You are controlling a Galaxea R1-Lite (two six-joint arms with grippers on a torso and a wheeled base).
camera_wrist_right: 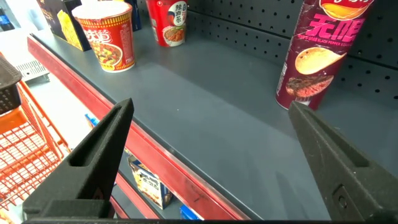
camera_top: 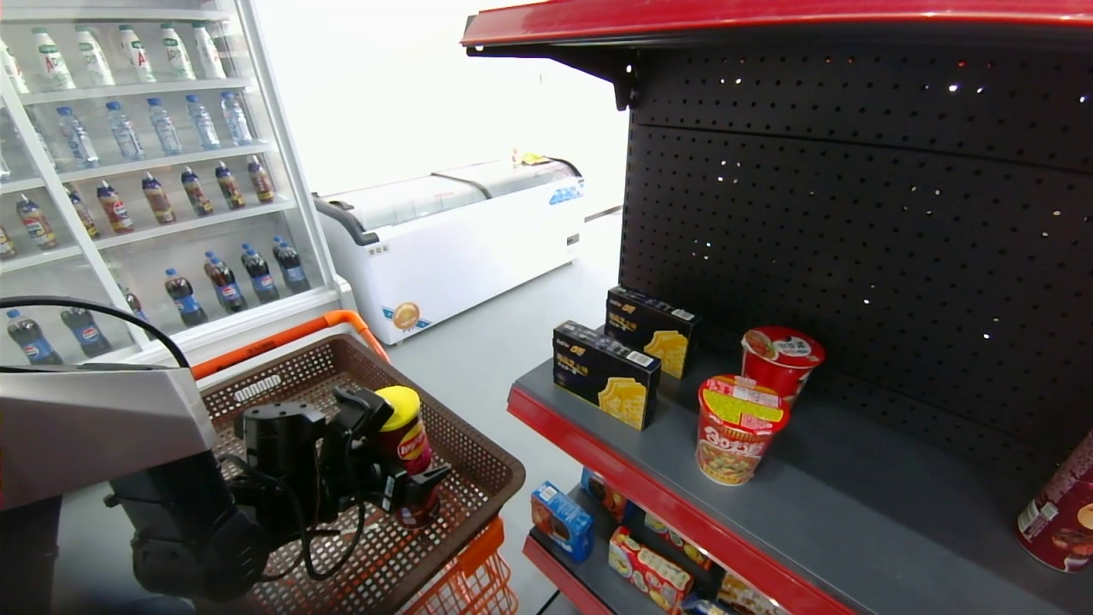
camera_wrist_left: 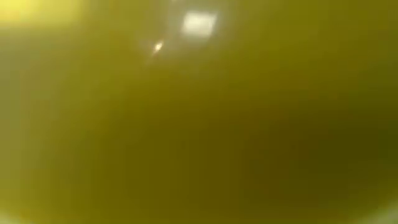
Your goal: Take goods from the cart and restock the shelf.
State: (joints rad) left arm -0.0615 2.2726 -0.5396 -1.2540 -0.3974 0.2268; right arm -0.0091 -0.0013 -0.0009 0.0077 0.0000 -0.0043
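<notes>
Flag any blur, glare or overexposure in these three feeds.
Head view: area above the freezer is blown out white, and light glints through the pegboard holes. Left wrist view: a defocused yellow smear with one bright glint, likely the lid of the can in the left gripper. Right wrist view: evenly lit, shelf in focus.
</notes>
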